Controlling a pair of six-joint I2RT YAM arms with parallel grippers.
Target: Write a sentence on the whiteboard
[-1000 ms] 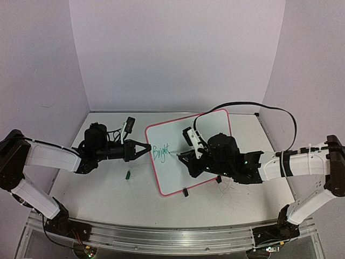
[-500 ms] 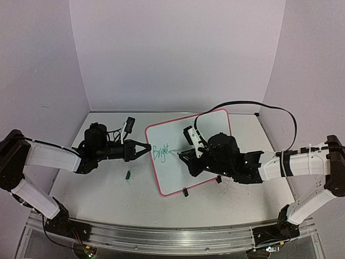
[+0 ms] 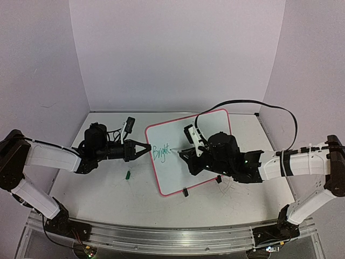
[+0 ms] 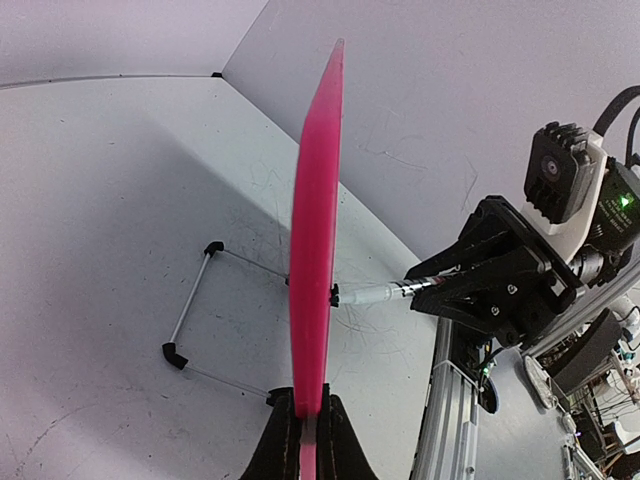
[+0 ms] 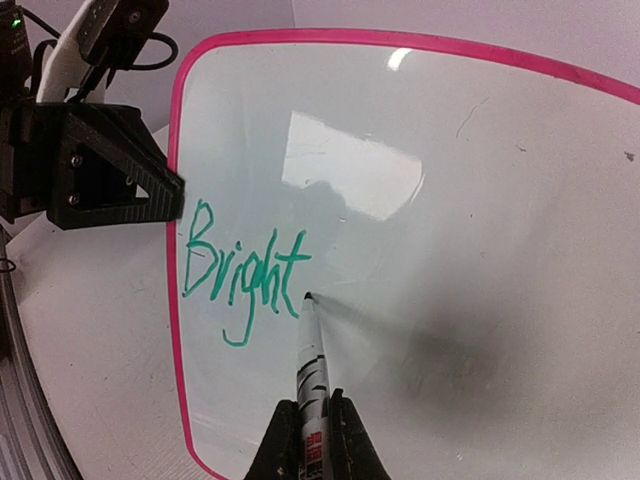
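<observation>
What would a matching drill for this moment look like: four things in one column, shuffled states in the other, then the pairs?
1. left gripper
2. right gripper
3. marker
4. small green item

A. lying loose on the table
B. shut on the whiteboard's pink edge
C. shut on the marker
D. tip at the green writing

Pairs: 1-B, 2-C, 3-D, 4-A.

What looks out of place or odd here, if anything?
Little. A small green piece, perhaps a marker cap, lies loose on the table near the left fingers, which pinch the whiteboard by its edge. The board sits askew, and the table shows faint scribbles.
</observation>
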